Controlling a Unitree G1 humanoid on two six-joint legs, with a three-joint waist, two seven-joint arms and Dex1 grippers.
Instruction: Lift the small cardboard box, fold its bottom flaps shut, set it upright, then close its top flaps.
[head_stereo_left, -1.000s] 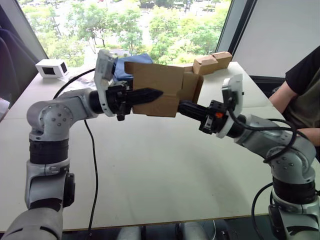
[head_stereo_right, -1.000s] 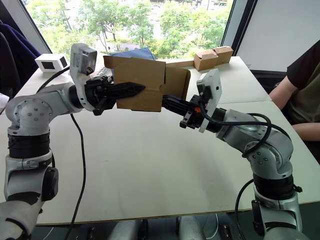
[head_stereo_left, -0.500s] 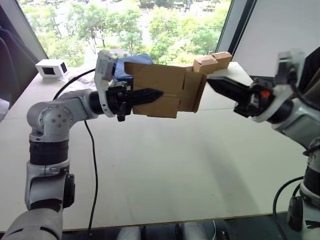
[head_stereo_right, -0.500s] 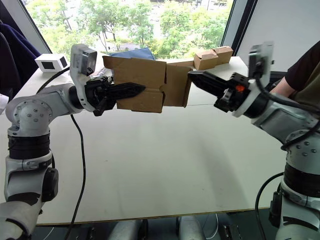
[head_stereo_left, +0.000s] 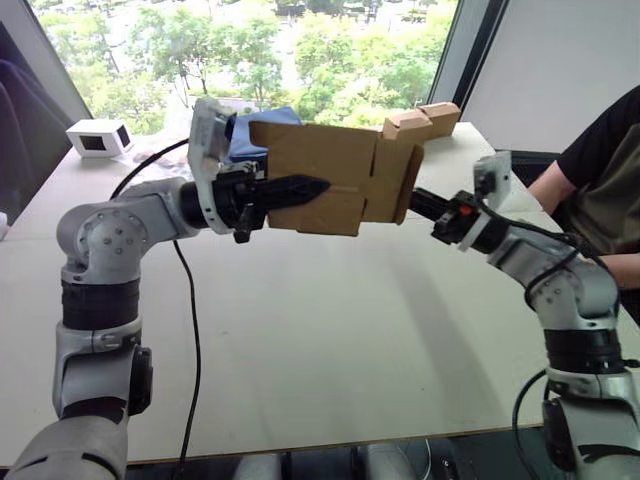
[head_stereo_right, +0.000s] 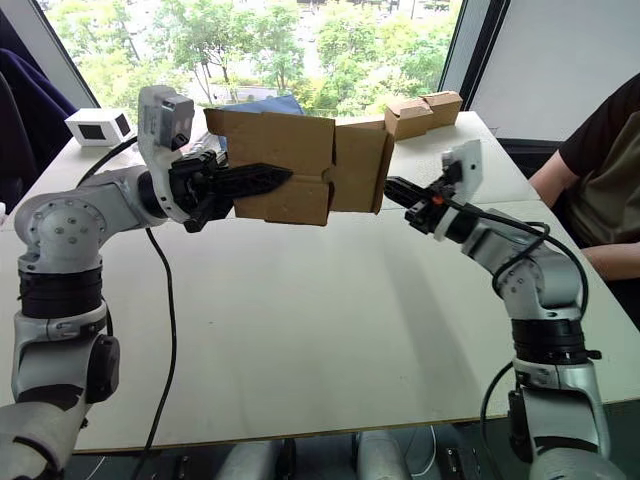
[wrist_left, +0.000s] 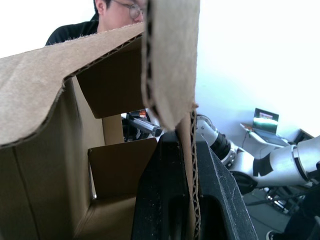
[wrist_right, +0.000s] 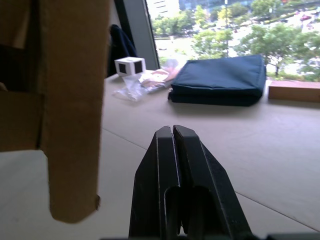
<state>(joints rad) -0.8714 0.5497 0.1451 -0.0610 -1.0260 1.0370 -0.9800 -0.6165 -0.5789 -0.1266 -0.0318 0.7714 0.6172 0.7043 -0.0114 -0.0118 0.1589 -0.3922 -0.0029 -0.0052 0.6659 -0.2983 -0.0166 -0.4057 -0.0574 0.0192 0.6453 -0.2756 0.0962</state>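
1. Nearest me, the table (head_stereo_left: 300, 360) lies bare across its front half, giving wide open room below both arms.
2. I see my left arm bent at the elbow with its forearm reaching level toward the middle; the left gripper (head_stereo_left: 300, 188) is clamped on a side wall of the small cardboard box (head_stereo_left: 325, 175), one finger on the outer face. In the left wrist view the cardboard edge runs down between the two fingers (wrist_left: 170, 200).
3. My right arm stretches in from the right, forearm angled up toward the box. The right gripper (head_stereo_right: 392, 186) has its fingers pressed together, holding nothing, the tip just beside the box's right end.
4. I hold the box in the air above the table, lying sideways. Its right-end flaps (head_stereo_left: 400, 180) hang partly folded; inside I see only folded flaps.
5. Farther back, two joined tan boxes (head_stereo_left: 422, 120) sit near the far edge, a dark blue bag (wrist_right: 220, 80) lies behind the held box, and a small white box (head_stereo_left: 97, 137) rests at the far left.
6. A seated person (head_stereo_left: 600, 170) is at the table's right edge.
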